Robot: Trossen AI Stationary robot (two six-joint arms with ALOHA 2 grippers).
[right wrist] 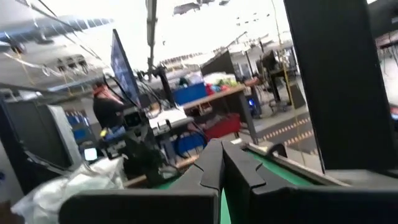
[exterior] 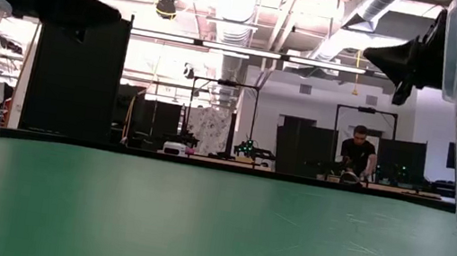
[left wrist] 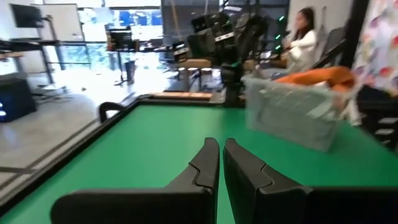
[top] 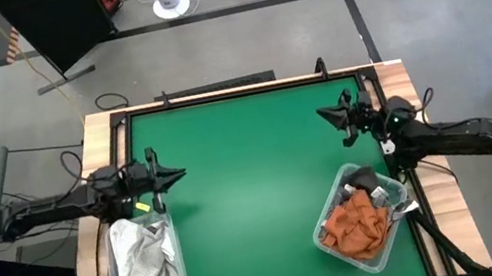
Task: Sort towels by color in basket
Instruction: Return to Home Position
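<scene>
On the green surface [top: 256,197], the left bin [top: 182,271] is holding white and grey towels [top: 141,263] at the near left, and the right bin [top: 400,194] is holding rust orange towels [top: 355,223] at the near right. The left tool [top: 175,176] is hovering just beyond its bin, fingers pressed together and empty. The right tool [top: 326,114] is hovering likewise.

Black jointed left arm [top: 45,209] and right arm [top: 469,134], angular black tool fingers [left wrist: 205,168].
</scene>
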